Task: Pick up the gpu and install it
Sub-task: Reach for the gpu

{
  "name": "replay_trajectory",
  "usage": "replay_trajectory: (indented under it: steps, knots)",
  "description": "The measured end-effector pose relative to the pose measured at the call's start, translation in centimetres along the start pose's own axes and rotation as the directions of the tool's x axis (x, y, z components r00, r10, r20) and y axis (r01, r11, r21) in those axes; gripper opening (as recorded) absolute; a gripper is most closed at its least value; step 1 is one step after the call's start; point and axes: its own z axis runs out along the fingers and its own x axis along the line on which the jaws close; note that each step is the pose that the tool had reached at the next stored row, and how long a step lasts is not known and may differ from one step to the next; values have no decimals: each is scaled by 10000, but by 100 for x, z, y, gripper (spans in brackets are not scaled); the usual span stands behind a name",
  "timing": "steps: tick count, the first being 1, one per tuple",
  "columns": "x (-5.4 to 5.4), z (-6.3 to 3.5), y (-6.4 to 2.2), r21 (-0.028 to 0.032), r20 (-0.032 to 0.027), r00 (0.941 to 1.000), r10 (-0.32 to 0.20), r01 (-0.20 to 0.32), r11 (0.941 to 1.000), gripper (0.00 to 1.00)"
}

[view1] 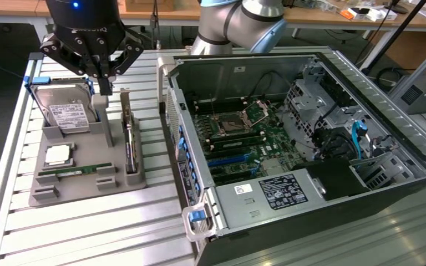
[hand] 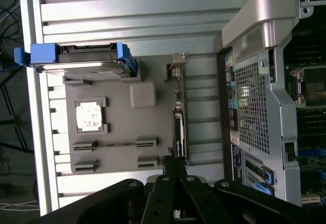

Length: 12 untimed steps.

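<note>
Ok, pick step, and the card is not yet touched

Exterior view: my pincer (view1: 105, 84) is shut on nothing and hangs over the grey tray (view1: 87, 191) at the exterior view's left. The tips look to sit between the hard drive (view1: 69, 113) and the gpu (view1: 129, 138). The gpu stands on edge along the tray's right side, near the open PC case (view1: 294, 138). Expansion slots (view1: 228, 162) in the case look free, so install not done

Wrist view: I look down past the pincer onto the gpu (hand: 178, 130), seen edge-on. The tips sit near one end of it, roughly in line with its length, not touching. This view gives the tip-to-card alignment. The exterior view gives my height over the tray and the free slots

My read: a grasp needs the jaws opened, centred across the card's top edge and square to it, or the card could tip in its slot
</note>
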Motion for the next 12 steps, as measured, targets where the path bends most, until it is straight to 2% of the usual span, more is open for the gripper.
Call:
replay_trajectory:
  steps: [12]
  knots:
    - [79, -2, -6, 0, 0, 10000, 0, 0, 10000, 11]
